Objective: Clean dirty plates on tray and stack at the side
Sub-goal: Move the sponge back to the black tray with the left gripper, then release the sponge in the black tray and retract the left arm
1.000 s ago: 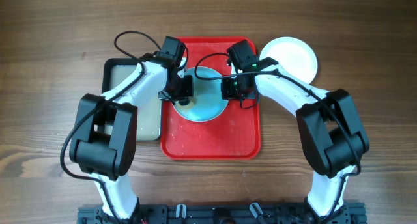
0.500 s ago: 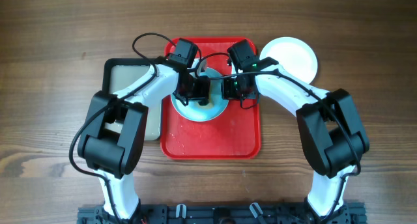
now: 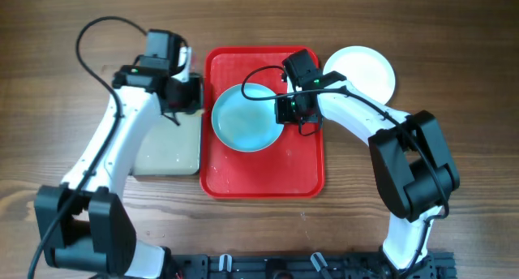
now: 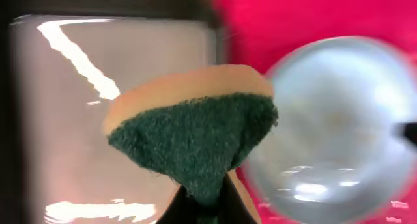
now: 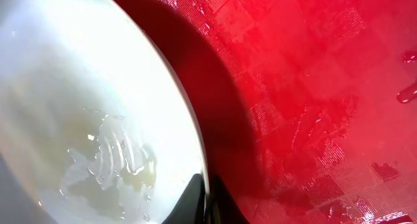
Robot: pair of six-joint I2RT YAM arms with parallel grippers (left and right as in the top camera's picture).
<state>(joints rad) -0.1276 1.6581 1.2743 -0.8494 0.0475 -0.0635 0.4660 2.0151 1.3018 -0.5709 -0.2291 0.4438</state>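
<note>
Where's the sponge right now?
The sponge is pinched in the left gripper over the basin's far right corner, left of the red tray and the blue plate.

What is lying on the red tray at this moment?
One mint-blue plate, its right rim pinched by the right gripper, and water droplets on the tray. Anything beneath the plate is covered.

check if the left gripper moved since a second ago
Yes. The left gripper, holding the sponge, has swung left off the mint-blue plate on the red tray and is now over the black-rimmed basin beside it.
</note>
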